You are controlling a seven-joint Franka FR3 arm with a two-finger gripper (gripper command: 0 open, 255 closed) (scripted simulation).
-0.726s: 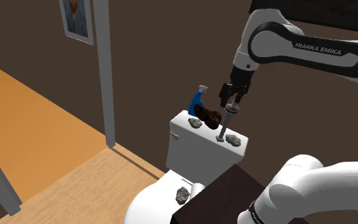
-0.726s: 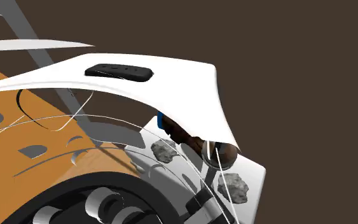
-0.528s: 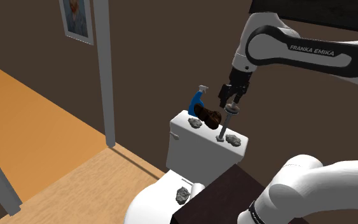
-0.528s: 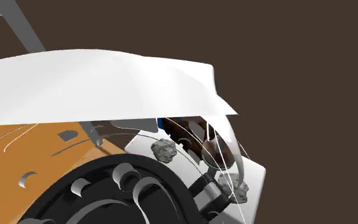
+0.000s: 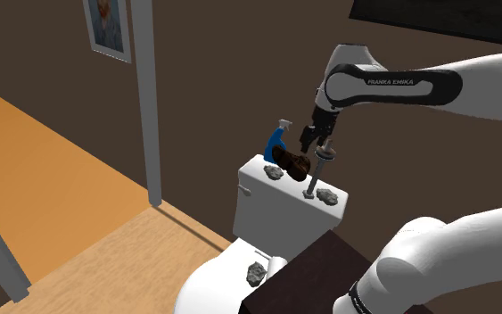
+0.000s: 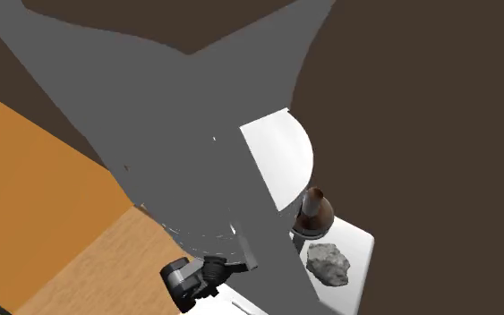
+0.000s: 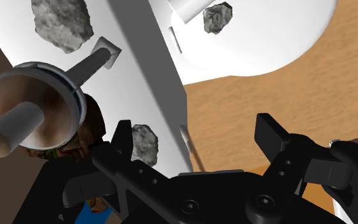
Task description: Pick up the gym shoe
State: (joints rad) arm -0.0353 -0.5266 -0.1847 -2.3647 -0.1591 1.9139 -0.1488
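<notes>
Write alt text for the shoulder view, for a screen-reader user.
A white robot arm hangs its black gripper close above a brown shoe lying on a white toilet tank. A blue spray bottle, grey stones and a standing plunger-like tool share the tank top; wooden floor and brown wall lie behind.

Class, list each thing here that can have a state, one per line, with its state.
Claw: open, holding nothing.
Brown shoe: lying on the toilet tank, not held.
Blue spray bottle: standing, nozzle up, behind the shoe.
</notes>
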